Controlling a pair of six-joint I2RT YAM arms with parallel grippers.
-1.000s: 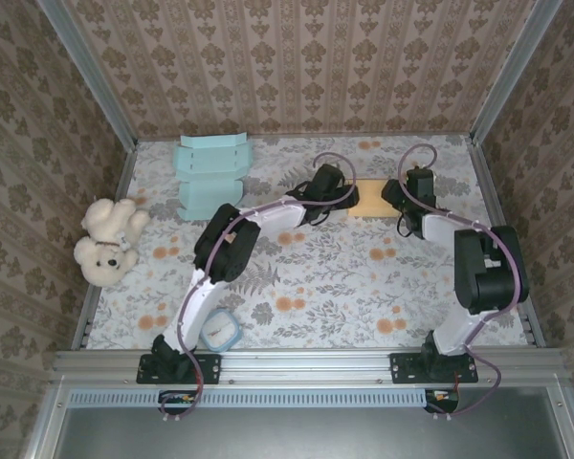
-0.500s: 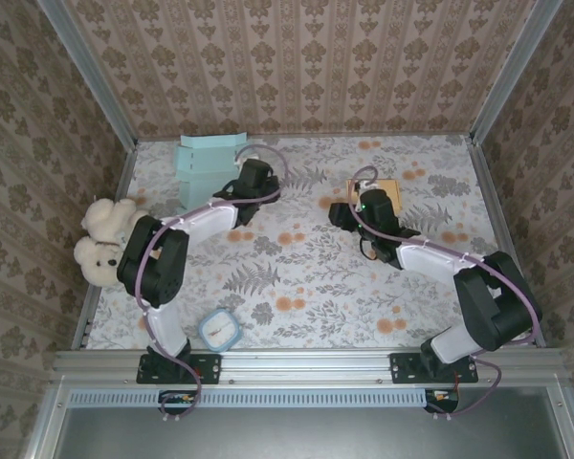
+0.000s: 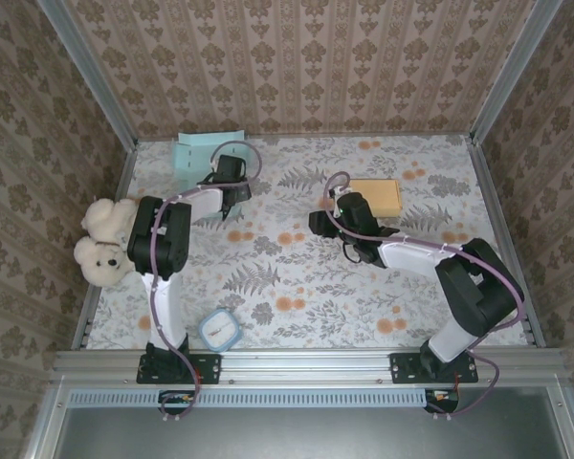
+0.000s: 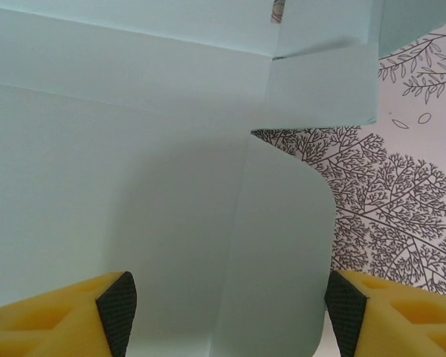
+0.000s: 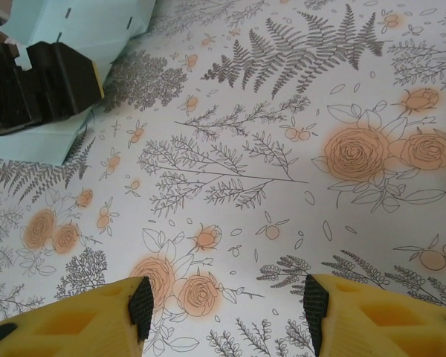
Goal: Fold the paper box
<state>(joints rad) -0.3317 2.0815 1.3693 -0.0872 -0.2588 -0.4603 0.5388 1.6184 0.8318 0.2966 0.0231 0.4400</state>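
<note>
Paper box [image 3: 199,158]: light blue, flat, unfolded, far-left corner of desk [image 3: 297,282].
Left pincer [image 3: 228,186]: now over box's right part. One second ago it was at far centre, beside tan pad [image 3: 375,196].
Jaws wide apart. Rounded flap [image 4: 282,245] lies between fingers, not pinched.
Right pincer [image 3: 323,222]: off tan pad since then, now mid-desk. Jaws apart, nothing held, bare floral surface beneath.
Left arm now covers more of box than before.
Teddy bear [image 3: 103,241]: unmoved, left edge.
</note>
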